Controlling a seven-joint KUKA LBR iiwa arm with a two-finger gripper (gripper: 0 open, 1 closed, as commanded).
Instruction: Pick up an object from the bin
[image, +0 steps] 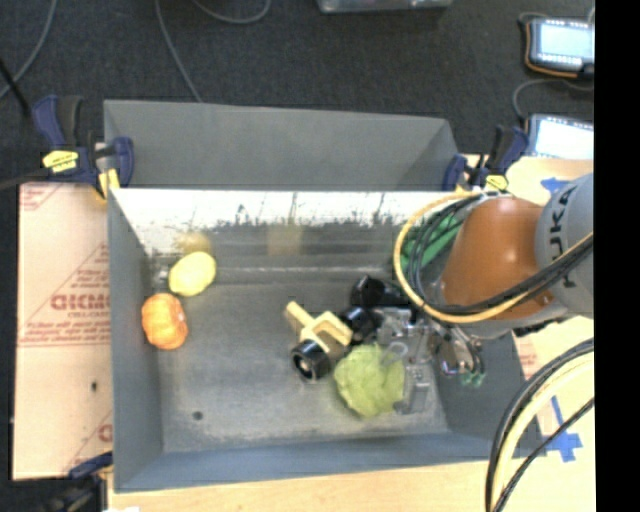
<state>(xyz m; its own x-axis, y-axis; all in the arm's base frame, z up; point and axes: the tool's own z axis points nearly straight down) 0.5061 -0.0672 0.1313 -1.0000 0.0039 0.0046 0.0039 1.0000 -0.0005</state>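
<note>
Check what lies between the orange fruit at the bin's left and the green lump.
In the camera view, a tan block with a black cylinder lies just left of the green lump. From it to the orange fruit is bare bin floor.

Grey bin (240, 400); on its floor at left a yellow fruit (192, 273) just beside an orange fruit (164, 321); right of middle a tan-black toy (316, 340), green lump (366, 382), black piece (367, 293), bunched

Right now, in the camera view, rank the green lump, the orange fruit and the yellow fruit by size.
1. green lump
2. orange fruit and yellow fruit: about alike, too close to rank.
</note>
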